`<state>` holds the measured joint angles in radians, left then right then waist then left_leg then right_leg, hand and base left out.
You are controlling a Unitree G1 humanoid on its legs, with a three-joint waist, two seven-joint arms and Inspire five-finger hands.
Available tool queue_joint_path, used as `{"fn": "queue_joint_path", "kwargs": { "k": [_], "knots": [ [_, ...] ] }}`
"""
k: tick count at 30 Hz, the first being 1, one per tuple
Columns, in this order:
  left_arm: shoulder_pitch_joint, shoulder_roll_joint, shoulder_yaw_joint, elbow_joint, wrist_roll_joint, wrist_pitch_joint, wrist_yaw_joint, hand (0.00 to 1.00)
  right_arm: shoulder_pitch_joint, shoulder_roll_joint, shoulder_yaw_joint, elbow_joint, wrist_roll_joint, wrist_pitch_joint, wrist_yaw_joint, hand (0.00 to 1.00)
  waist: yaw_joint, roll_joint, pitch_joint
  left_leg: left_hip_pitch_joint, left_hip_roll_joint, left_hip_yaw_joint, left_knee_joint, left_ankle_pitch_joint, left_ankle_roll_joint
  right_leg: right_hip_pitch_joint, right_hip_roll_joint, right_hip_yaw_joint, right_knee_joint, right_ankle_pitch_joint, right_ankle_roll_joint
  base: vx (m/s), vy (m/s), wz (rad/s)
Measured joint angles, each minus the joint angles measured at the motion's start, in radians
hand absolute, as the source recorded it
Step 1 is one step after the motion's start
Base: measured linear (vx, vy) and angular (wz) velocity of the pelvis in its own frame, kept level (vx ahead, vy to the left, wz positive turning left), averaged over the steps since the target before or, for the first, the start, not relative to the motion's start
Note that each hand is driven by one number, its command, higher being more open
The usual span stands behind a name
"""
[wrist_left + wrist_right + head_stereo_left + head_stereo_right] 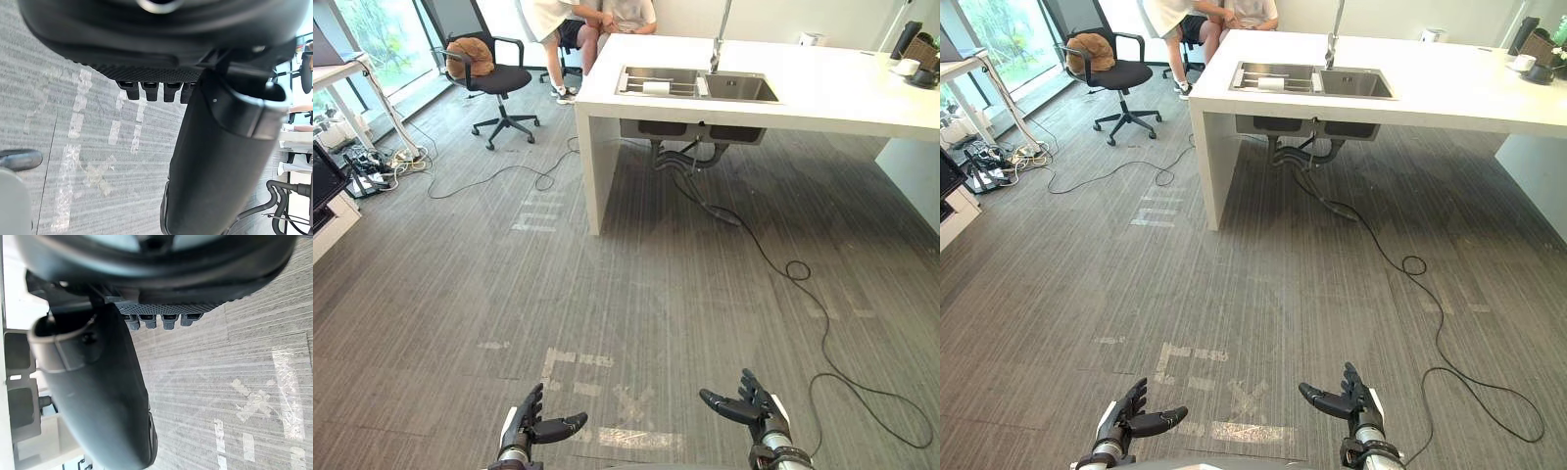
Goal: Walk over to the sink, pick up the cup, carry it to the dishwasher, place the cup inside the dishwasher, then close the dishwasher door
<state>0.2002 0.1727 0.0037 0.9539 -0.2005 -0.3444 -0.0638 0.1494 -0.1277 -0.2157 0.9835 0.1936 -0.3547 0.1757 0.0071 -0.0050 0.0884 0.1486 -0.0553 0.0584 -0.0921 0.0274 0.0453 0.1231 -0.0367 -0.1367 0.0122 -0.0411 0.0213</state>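
With the sink (697, 86) at twelve o'clock not yet reached, the left hand (532, 425) and right hand (750, 404) are held open and empty, every step left undone.

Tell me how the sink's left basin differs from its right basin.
The left basin carries a wire rack with a white cup lying on it; the right basin looks bare. The left basin sits toward the end of the counter; the right basin lies further along it. Shared: both are rectangular steel basins set side by side in the white counter, with the faucet behind their divide.
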Motion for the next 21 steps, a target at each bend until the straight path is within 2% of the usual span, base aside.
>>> {"fn": "queue_joint_path", "kwargs": {
  "k": [4,21],
  "knots": [
    [-0.001,-0.006,0.000,0.000,-0.014,-0.011,-0.017,1.00,0.000,0.001,-0.016,0.018,0.000,0.000,0.022,1.00,-0.002,0.000,0.000,0.000,0.001,0.009,0.000,-0.001,-0.001,0.000,0.001,0.004,-0.003,0.001,-0.001,0.00,-0.005,-0.01],
    [-0.004,-0.018,0.003,-0.007,-0.017,-0.022,0.022,1.00,0.000,0.003,-0.016,0.022,0.000,0.000,0.044,1.00,-0.006,0.002,0.003,0.004,0.010,0.034,0.000,-0.008,-0.012,-0.001,0.010,0.027,-0.004,0.004,-0.002,-0.03,-0.025,-0.04]
  ]
}}
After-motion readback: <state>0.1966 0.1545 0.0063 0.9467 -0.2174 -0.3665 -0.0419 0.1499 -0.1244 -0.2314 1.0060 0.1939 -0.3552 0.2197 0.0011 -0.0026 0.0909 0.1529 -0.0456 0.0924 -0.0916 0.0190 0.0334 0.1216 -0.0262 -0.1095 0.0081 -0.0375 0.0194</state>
